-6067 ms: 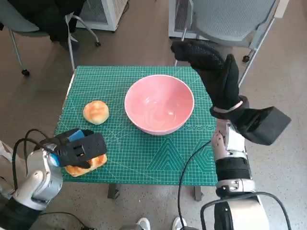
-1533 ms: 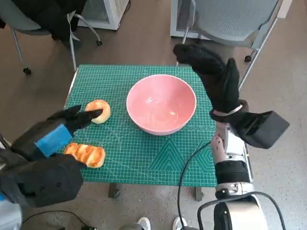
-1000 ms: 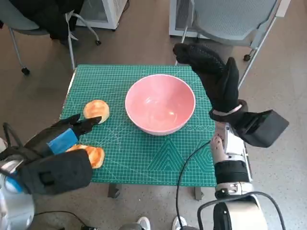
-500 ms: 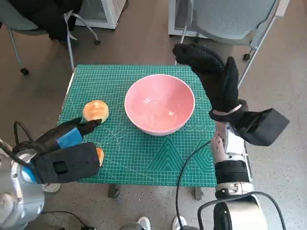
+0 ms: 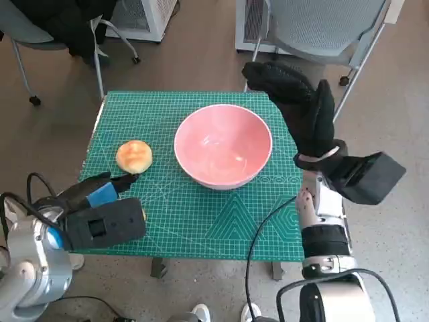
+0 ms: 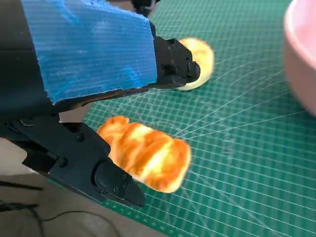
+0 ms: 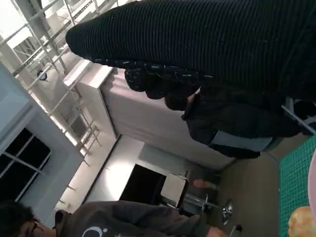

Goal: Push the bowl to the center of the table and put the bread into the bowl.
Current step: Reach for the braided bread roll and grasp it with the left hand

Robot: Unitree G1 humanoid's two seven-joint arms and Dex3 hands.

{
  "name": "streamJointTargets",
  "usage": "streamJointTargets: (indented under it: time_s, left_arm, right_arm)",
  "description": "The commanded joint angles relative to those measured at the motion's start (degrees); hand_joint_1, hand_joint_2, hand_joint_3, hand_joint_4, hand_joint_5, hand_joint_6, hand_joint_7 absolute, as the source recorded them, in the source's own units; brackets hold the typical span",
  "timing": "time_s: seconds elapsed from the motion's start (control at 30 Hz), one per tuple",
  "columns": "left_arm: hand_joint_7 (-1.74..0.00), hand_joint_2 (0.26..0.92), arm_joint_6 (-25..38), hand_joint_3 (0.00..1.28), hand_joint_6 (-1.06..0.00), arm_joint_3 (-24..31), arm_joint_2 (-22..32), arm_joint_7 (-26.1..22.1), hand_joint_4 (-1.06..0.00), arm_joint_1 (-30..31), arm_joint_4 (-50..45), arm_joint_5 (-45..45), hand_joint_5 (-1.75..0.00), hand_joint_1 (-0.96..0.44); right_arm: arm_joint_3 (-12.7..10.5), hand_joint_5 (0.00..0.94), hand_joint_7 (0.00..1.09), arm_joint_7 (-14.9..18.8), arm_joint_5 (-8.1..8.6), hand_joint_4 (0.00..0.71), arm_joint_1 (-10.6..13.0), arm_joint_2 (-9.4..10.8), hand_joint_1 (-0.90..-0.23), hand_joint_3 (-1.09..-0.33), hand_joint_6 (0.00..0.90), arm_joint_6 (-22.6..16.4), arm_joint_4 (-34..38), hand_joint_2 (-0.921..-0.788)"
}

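Plainly soft and light, the glazed bread loaf at the near left corner of the green cutting mat: best taken across its middle with a gentle squeeze, since likely to dent or tear if crushed. Bracketed now by the fingers of the left hand, spread and holding nothing, not yet closed on it. Farther in, a round bun beside the pink bowl, mid-mat; right hand raised past the bowl's far right, unclenched, grasping nothing.

Bright even light, soft shadows, blurred close-ups
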Motion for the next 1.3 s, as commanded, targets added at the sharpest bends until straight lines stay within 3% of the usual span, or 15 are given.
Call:
streamJointTargets:
  time_s: [0.03,0.43,0.83,1.0,1.07,1.1,1.13,1.17,1.2,1.23,1.3]
  left_arm:
    - [0.00,0.652,0.3,0.01,-0.18,-1.7,-0.8,-0.5,0.00,-0.4,1.3,1.9,0.00,-0.26]
    - [0.00,0.664,-0.2,0.01,-0.19,-4.1,-3.4,-0.3,0.00,-0.2,6.5,3.5,0.00,-0.21]
    - [-0.02,0.687,-1.4,0.02,-0.25,-4.8,-6.3,1.8,-0.08,0.8,11.6,4.0,-0.02,-0.10]
    - [-0.04,0.714,-1.8,0.03,-0.36,-4.5,-7.8,3.9,-0.17,1.1,14.2,4.5,-0.02,0.00]
    - [-0.05,0.729,-1.9,0.04,-0.42,-4.4,-8.6,5.4,-0.30,1.2,15.4,4.9,-0.06,0.04]
    - [-0.07,0.753,-2.0,0.11,-0.48,-4.3,-9.2,6.8,-0.46,1.5,16.2,5.3,-0.46,0.16]
    - [-0.09,0.698,-2.1,0.25,-0.52,-4.3,-9.5,7.7,-0.53,1.7,16.7,5.6,-0.64,0.22]
    - [-0.12,0.602,-2.5,0.49,-0.58,-4.2,-10.0,9.2,-0.61,2.1,17.3,6.0,-0.90,0.30]
    - [-0.27,0.532,-2.8,0.65,-0.63,-4.1,-10.3,10.2,-0.67,2.4,17.6,6.2,-1.08,0.35]
    - [-0.46,0.484,-3.8,0.76,-0.61,-4.0,-10.6,12.2,-0.70,2.9,18.4,6.6,-1.19,0.39]
    - [-0.88,0.480,-5.5,0.80,-0.64,-4.0,-11.1,15.2,-0.69,3.7,19.6,7.4,-1.27,0.20]
  right_arm:
    - [0.1,0.000,0.22,0.3,-0.05,0.022,1.3,-0.6,-0.766,-0.862,-0.001,0.8,0.1,-0.921]
    - [0.3,0.000,0.22,0.3,-0.28,0.023,1.3,-0.8,-0.763,-0.861,-0.001,0.7,0.2,-0.921]
    - [0.4,0.002,0.22,0.5,-0.22,0.026,1.4,-1.1,-0.761,-0.862,-0.001,0.9,-0.1,-0.921]
    - [0.5,0.002,0.22,0.5,-0.14,0.027,1.5,-1.3,-0.761,-0.864,-0.001,1.1,-0.4,-0.921]
    - [0.5,0.002,0.22,0.5,-0.18,0.027,1.6,-1.3,-0.761,-0.864,-0.001,1.1,-0.5,-0.921]
    - [0.5,0.002,0.22,0.5,-0.20,0.027,1.6,-1.3,-0.761,-0.864,-0.001,1.1,-0.4,-0.921]
    - [0.5,0.002,0.22,0.5,-0.21,0.027,1.6,-1.3,-0.761,-0.864,-0.001,1.1,-0.3,-0.921]
    - [0.5,0.002,0.22,0.5,-0.19,0.027,1.6,-1.3,-0.761,-0.864,-0.001,1.1,-0.3,-0.921]
    - [0.5,0.002,0.22,0.5,-0.18,0.027,1.6,-1.4,-0.761,-0.864,-0.001,1.1,-0.3,-0.921]
    - [0.5,0.002,0.22,0.5,-0.16,0.027,1.6,-1.4,-0.761,-0.864,-0.001,1.1,-0.3,-0.921]
    - [0.5,0.002,0.22,0.5,-0.16,0.027,1.5,-1.4,-0.760,-0.864,-0.001,1.2,-0.2,-0.921]
